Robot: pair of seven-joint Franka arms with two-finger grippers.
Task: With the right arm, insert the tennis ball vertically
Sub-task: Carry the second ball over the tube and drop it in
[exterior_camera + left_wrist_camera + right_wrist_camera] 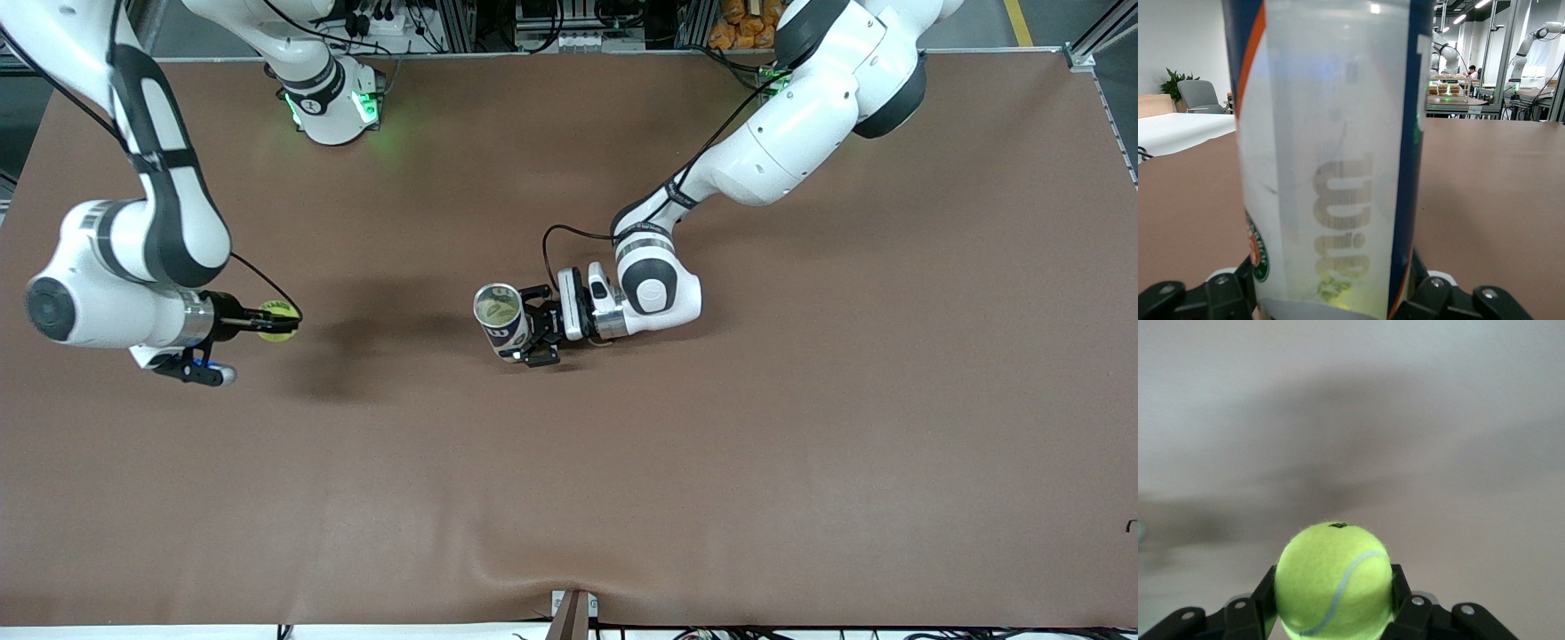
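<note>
Brown table (711, 444): left claw (532, 334) clamps can (500, 320); right claw (271, 324) grips half-hidden ball (277, 324).

Can (500, 318) mouth open (left hand (532, 334) beside).

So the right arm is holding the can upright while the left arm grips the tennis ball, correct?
No, the arms are swapped. The front view shows the left gripper holding the can upright, while the right gripper grips the tennis ball.
</note>
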